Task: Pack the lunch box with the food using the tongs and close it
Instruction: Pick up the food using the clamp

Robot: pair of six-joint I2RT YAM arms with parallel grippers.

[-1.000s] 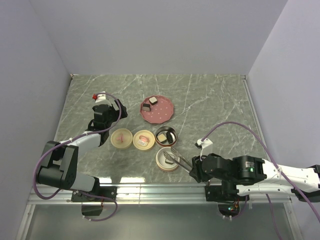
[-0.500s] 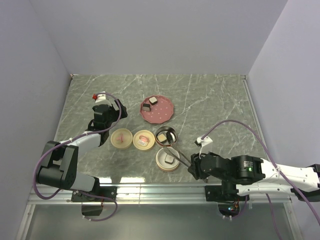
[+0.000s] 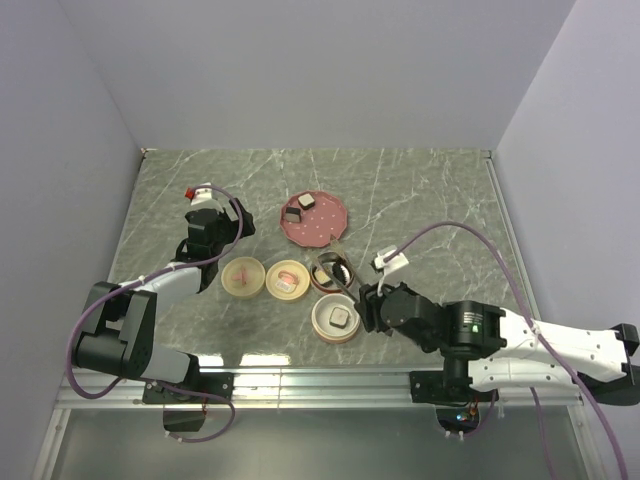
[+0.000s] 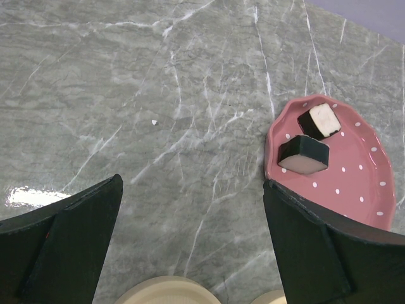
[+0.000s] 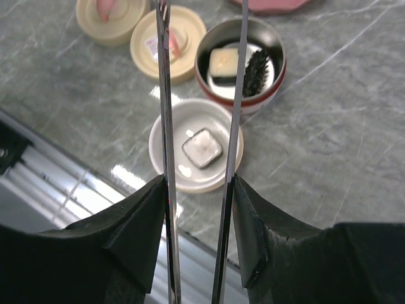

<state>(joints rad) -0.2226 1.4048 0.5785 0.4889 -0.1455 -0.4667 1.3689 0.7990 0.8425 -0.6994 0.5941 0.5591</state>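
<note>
My right gripper [image 3: 366, 303] [image 5: 197, 190] is part open, holding the tongs [image 3: 345, 262] [image 5: 163, 95]. Their two arms stand apart with nothing between them, and they reach past the metal tin [image 3: 332, 270] [image 5: 275, 73] toward the pink plate [image 3: 322, 228] [image 4: 354, 183]. Below the tongs a white bowl [image 3: 322, 325] [image 5: 161, 149] holds one food block [image 3: 340, 319] [image 5: 202, 147]. The tin holds a beige block [image 5: 223, 65] and a black piece [image 5: 256, 63]. Two food blocks [image 4: 323, 120] [image 4: 304, 155] lie on the plate. My left gripper [image 3: 205, 215] [image 4: 193, 215] is open and empty, left of the plate.
Two cream lids [image 3: 243, 277] [image 3: 288, 279] [image 5: 190, 31] with pink knobs lie left of the tin. A metal rail [image 3: 320, 385] [image 5: 50, 183] runs along the table's near edge, just below the white bowl. Walls close the table on three sides.
The tongs have let a food block go into the white bowl and spread apart. My right gripper has moved up and left toward the tin. The left arm is still.
</note>
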